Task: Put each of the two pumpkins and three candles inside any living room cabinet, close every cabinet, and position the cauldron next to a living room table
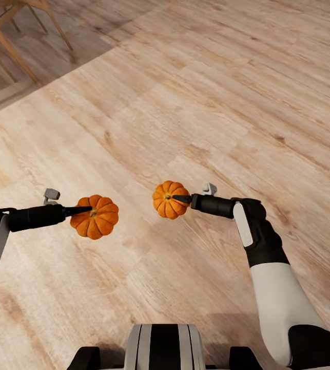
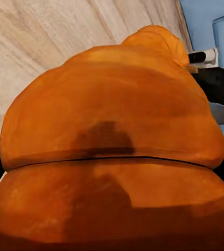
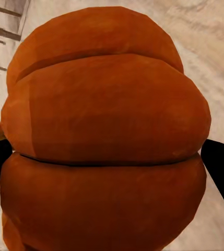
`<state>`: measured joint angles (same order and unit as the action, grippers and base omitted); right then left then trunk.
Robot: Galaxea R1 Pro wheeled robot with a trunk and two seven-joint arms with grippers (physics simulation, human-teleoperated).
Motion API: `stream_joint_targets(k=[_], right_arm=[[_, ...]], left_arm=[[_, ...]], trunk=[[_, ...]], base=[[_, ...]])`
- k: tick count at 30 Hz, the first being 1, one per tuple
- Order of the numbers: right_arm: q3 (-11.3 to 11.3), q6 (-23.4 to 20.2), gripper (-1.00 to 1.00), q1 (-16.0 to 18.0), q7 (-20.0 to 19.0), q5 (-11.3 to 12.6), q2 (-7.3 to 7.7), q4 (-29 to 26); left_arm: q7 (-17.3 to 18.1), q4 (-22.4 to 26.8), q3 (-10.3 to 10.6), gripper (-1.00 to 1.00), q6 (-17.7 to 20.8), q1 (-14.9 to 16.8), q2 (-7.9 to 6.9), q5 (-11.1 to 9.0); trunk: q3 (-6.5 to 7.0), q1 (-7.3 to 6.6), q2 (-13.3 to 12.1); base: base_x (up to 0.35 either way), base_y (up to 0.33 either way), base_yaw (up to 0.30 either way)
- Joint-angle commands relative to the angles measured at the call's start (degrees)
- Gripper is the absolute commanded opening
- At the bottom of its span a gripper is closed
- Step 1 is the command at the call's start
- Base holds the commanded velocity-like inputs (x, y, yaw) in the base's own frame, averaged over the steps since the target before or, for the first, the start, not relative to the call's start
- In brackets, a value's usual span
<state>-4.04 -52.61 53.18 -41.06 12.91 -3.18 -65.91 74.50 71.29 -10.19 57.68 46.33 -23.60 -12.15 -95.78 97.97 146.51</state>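
Note:
Two orange ribbed pumpkins hang above the wooden floor in the head view. My left gripper (image 1: 85,210) is shut on the larger pumpkin (image 1: 96,218), which fills most of the left wrist view as an orange mass (image 2: 112,151). My right gripper (image 1: 182,199) is shut on the smaller pumpkin (image 1: 169,200), seen very close in the right wrist view (image 3: 106,141). The two pumpkins are about a hand's width apart, level with each other. Behind the left pumpkin, the right one (image 2: 156,39) and the right gripper (image 2: 205,57) show. The cabinet, candles and cauldron are out of view.
Light wooden floor (image 1: 211,103) spreads ahead and to both sides. Wooden furniture legs (image 1: 11,41) stand at the far left on a darker strip of floor. My base (image 1: 165,349) shows at the lower edge.

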Motion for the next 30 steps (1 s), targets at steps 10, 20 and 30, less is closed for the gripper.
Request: stream_joint_targets(k=[10,20,30], right_arm=[[-0.24,-0.40,-1.00,-0.78,-6.75,0.40,0.60,-0.35],[-0.27,-0.73,-1.00,-0.79,-6.91,0.45,0.93,-1.23],[-0.27,-0.83,-1.00,-0.79,-6.93,0.54,0.98,-1.24]], left_arm=[[0.03,0.04,0.00,-1.00,0.02,-0.01,-0.46,0.03],[0.03,0.08,-0.06,-1.00,0.06,0.00,-0.61,0.03],[-0.06,-0.01,-2.74,-1.00,0.06,-0.01,-0.65,0.03]], trunk=[[2.22,-0.25,-0.14],[4.44,-0.51,-0.27],[6.65,-0.77,-0.40]], base=[[0.000,0.000,0.040],[0.000,0.000,0.275],[0.000,0.000,0.288]])
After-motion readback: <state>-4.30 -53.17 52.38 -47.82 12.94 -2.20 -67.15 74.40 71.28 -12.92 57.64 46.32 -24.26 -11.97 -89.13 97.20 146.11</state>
